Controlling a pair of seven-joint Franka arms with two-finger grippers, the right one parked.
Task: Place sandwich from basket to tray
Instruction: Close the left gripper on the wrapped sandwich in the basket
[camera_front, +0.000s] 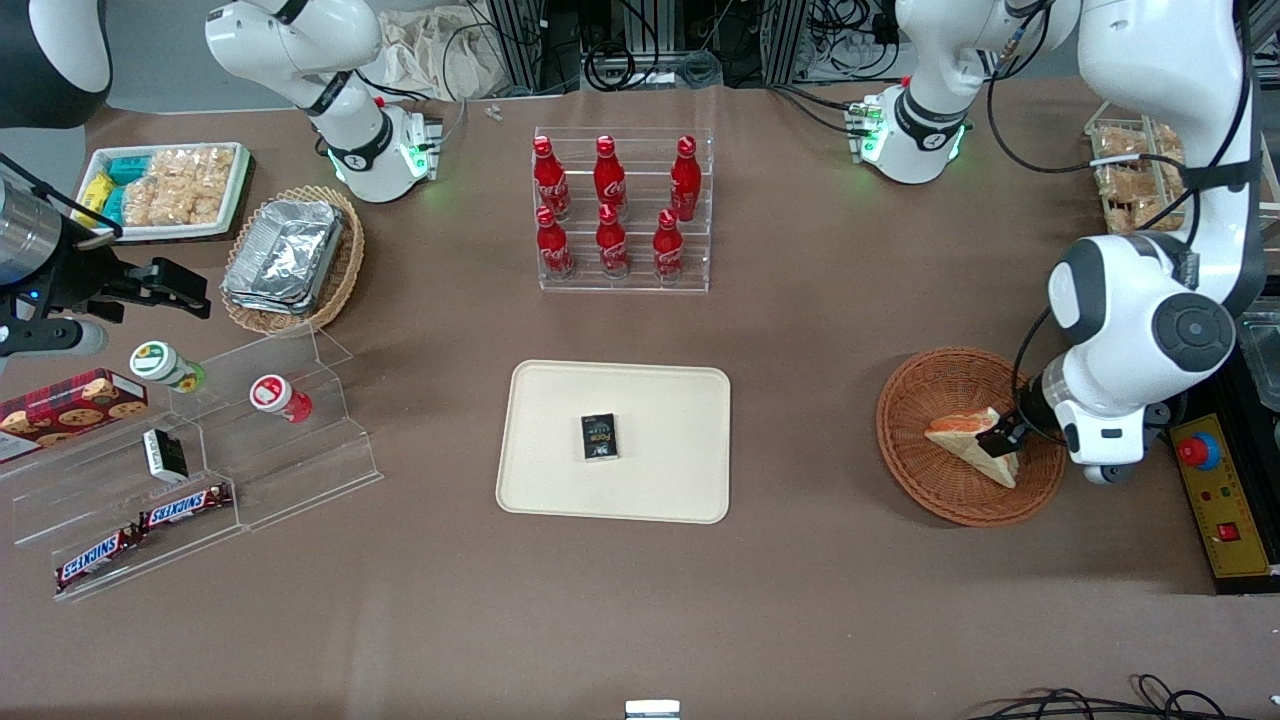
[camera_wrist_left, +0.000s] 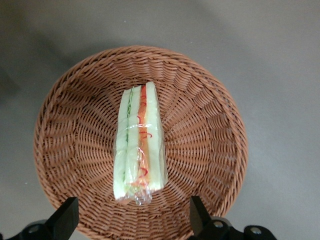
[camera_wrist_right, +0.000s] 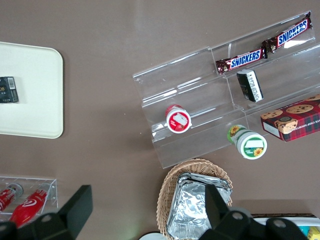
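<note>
Front view: brown table; tool spread wide above sandwich in basket.

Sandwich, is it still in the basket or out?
In. The sandwich lies inside the basket; the open gripper hovers above it.

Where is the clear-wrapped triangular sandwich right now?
The sandwich lies in the round reddish-brown wicker basket toward the working arm's end of the table; the open gripper hovers just above it.
</note>
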